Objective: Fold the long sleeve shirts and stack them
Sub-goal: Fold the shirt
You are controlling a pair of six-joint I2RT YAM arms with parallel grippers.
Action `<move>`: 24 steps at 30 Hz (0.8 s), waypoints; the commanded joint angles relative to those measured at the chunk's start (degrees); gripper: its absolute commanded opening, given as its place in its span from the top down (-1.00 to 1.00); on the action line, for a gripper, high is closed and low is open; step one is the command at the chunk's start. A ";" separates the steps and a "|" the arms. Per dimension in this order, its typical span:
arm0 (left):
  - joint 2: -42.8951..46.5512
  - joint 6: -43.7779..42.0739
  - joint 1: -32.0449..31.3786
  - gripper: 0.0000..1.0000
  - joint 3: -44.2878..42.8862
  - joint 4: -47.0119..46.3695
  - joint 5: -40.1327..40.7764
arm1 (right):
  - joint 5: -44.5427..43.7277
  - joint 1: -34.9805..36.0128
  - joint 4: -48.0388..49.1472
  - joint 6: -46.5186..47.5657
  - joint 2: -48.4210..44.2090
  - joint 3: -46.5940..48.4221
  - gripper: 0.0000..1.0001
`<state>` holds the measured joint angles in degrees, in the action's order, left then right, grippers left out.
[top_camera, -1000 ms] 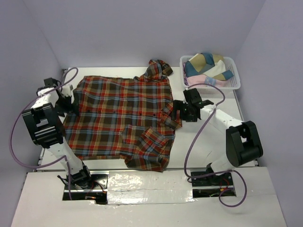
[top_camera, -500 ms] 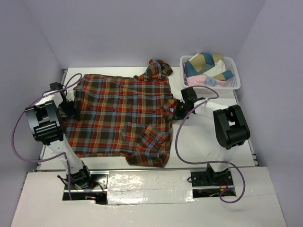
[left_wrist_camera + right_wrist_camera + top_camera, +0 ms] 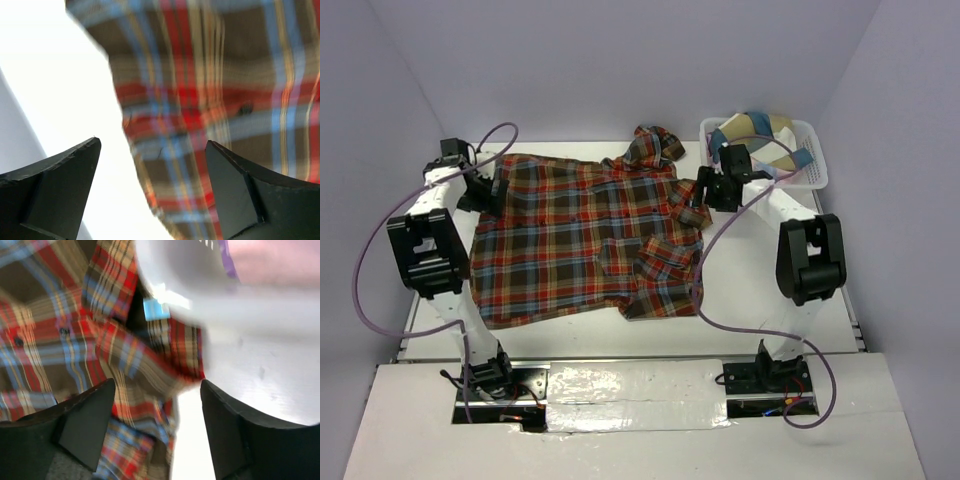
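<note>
One long sleeve shirt [image 3: 580, 240], red-orange, brown and blue plaid, lies spread flat on the white table, collar toward the right. My left gripper [image 3: 485, 190] hovers at its far-left edge. In the left wrist view the left gripper [image 3: 151, 142] stands open, jaws wide, with the shirt's edge [image 3: 200, 100] and bare table under the gap. My right gripper [image 3: 700, 195] is at the shirt's far-right edge, beside the basket. The right wrist view shows the right gripper [image 3: 157, 385] open over rumpled plaid cloth [image 3: 50, 340], nothing pinched.
A white slotted plastic basket [image 3: 815, 175] with several bundled cloths stands at the far right; its rim [image 3: 200, 280] is close to my right gripper. Purple cables loop off both arms. Grey walls enclose the table on three sides.
Both arms have swung toward the far side and the shirt has slid that way with them, its near side pulled back from the front edge. The right gripper now stands beside the basket.
</note>
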<state>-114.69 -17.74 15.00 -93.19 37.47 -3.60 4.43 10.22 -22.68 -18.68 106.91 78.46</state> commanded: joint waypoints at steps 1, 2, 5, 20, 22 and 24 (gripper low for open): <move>9.89 -7.03 2.04 -0.98 3.35 2.61 1.30 | -2.05 -0.11 -3.51 6.98 -10.20 -3.02 -0.54; 11.76 -10.53 2.39 -0.99 4.49 2.34 1.48 | -1.44 -0.02 -4.12 7.42 -12.06 -4.52 -0.57; 20.01 -22.30 2.66 -0.88 10.54 5.05 -0.96 | 3.72 0.07 -5.09 8.39 -20.58 -11.29 -0.59; 47.99 -53.39 -12.63 -0.94 55.65 13.61 10.44 | 12.71 15.97 -8.70 0.31 -39.32 -28.70 -0.61; 46.68 -52.14 -12.90 -0.95 59.07 7.48 12.72 | 12.89 17.20 -8.26 -0.74 -40.02 -30.37 -0.61; 45.53 -50.73 -12.90 -0.94 61.02 3.59 16.07 | 13.15 17.29 -7.38 -1.62 -41.78 -31.78 -0.62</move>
<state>-68.45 -70.00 2.37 -33.61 49.32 6.68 16.40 26.87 -31.14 -18.20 67.57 48.12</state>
